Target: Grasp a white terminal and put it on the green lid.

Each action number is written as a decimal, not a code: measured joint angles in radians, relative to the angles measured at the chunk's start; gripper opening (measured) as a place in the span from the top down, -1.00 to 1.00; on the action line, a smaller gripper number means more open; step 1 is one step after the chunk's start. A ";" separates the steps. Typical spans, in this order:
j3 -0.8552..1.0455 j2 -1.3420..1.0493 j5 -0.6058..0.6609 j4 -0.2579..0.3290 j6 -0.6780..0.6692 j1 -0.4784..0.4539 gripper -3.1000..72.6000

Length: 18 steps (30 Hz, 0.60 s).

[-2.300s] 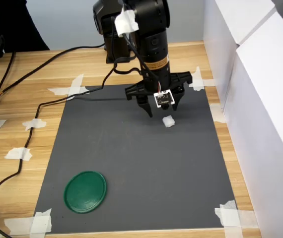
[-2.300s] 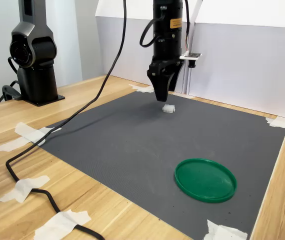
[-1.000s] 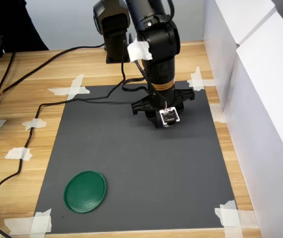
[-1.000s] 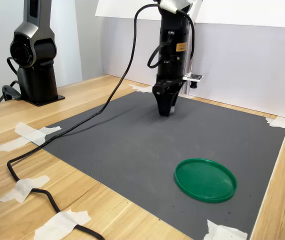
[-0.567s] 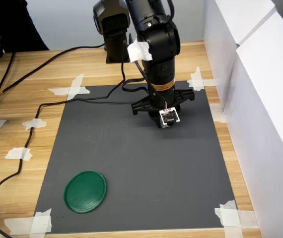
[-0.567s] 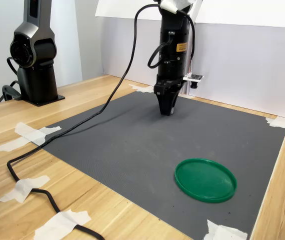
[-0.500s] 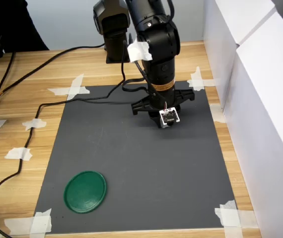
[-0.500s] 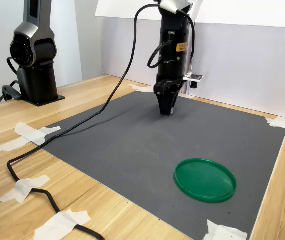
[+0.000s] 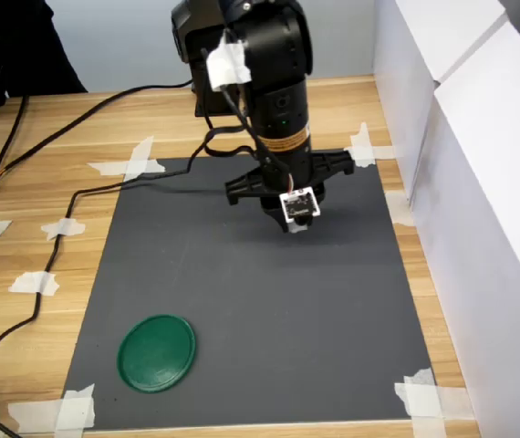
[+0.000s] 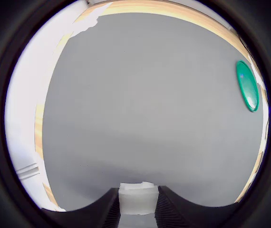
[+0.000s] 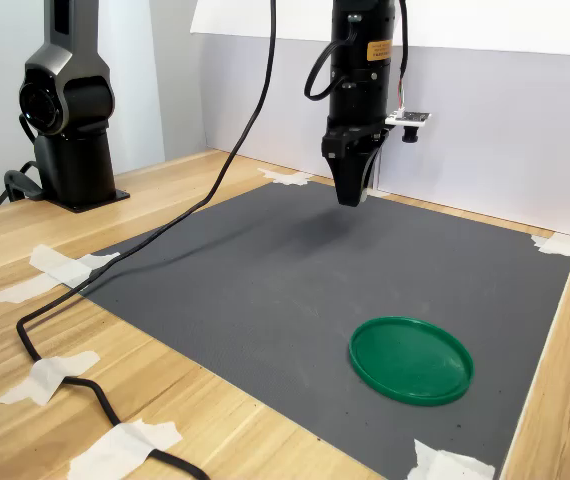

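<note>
Over the grey mat (image 9: 242,301) in the first exterior view, we see the gripper (image 9: 291,222) lifted clear, w/ only a sliver of the white terminal (image 9: 296,226) peeking below the wrist cam; the jaws' state is hard to read from this angle. The green lid (image 9: 156,352) sits near the mat's corner at the first exterior view's lower left, well apart, so a long carry is ahead.

Wrist view: the jaws are narrow, pinching the white terminal (image 10: 136,199) between both fingertips (image 10: 108,209). We judge the grip shallow; a jolt could let the piece slip or twist out. The green lid (image 10: 247,86) is far off at the edge.

Second exterior view: the gripper (image 11: 351,195) hangs above the mat, terminal not discernible. The green lid (image 11: 411,359) is flat w/ a low rim, so a high release may bounce the block off.
</note>
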 joint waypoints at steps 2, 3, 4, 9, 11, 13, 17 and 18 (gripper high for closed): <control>-0.013 0.000 0.009 0.000 -0.024 -0.050 0.18; -0.018 0.000 0.012 0.000 -0.034 -0.076 0.18; -0.024 0.000 0.014 0.000 -0.052 -0.103 0.18; -0.056 0.005 0.017 -0.004 -0.113 -0.225 0.18; -0.075 0.020 0.020 -0.014 -0.134 -0.270 0.18; -0.100 0.045 0.021 -0.031 -0.154 -0.307 0.18; -0.172 0.110 0.023 -0.072 -0.174 -0.353 0.18; -0.195 0.128 0.023 -0.081 -0.179 -0.359 0.18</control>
